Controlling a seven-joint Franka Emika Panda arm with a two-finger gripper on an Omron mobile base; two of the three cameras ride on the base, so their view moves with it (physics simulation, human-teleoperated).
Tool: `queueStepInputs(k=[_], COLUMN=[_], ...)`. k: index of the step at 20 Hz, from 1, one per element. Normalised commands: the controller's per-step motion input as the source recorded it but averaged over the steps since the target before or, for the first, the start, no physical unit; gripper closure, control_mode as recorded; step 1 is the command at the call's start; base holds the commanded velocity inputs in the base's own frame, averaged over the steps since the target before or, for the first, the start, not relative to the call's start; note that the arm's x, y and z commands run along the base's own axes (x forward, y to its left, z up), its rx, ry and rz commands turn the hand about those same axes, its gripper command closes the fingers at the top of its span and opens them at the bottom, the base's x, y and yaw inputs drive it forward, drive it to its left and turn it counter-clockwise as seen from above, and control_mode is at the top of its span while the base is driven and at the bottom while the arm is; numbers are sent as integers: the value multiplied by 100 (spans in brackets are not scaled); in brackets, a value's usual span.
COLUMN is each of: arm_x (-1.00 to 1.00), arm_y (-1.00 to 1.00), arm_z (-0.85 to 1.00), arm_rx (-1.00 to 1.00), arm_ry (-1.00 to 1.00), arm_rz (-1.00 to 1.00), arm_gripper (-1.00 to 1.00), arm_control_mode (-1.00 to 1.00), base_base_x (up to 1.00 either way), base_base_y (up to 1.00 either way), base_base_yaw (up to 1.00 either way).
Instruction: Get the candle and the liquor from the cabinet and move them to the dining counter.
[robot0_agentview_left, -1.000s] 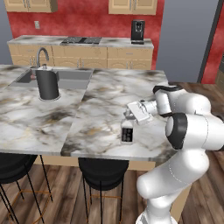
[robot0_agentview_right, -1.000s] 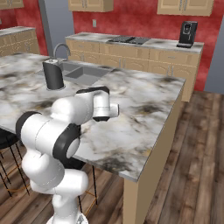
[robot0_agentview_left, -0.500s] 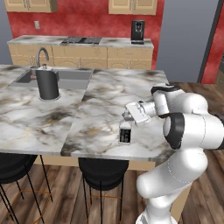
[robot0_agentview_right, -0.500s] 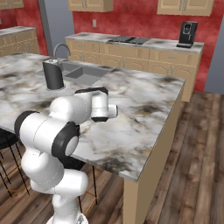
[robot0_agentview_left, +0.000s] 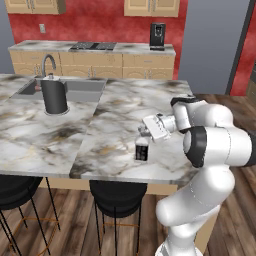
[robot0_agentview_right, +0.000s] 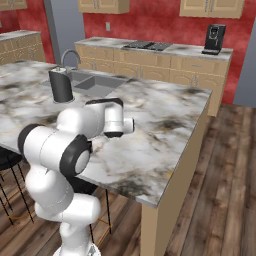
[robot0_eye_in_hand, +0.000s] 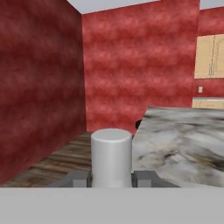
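The liquor, a squat black bottle with a pale neck, stands upright at the near edge of the dining counter, right of the middle. My gripper is shut on its neck from the right side. In the hand view the pale round neck sits between my two grey fingertips, with the marble top stretching away to the right. Whether the bottle's base touches the marble I cannot tell. The candle is out of view. Tan wall cabinets hang on the far red wall.
A dark round canister stands by the inset sink and faucet at the counter's left. Black stools sit under the near edge. A coffee machine and cooktop rest on the back counter. My white arm leans over the marble.
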Motion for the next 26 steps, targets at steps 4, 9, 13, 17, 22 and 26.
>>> queueStepInputs(k=[4, 9, 13, 17, 22, 26], arm_x=[36, 32, 23, 22, 19, 13], arm_y=[0, 0, 0, 0, 0, 4], arm_z=[0, 0, -9, -17, -22, -22], arm_rx=[0, 0, 0, 0, 0, 0], arm_ry=[0, 1, 1, 5, 3, 1], arm_rz=[0, 0, 0, 0, 0, 0], arm_gripper=[100, 100, 100, 100, 100, 100], arm_control_mode=[-100, -100, -100, -100, -100, -100], base_base_x=[0, 0, 0, 0, 0, 0], base_base_y=[0, 0, 0, 0, 0, 0], base_base_yaw=[0, 0, 0, 0, 0, 0])
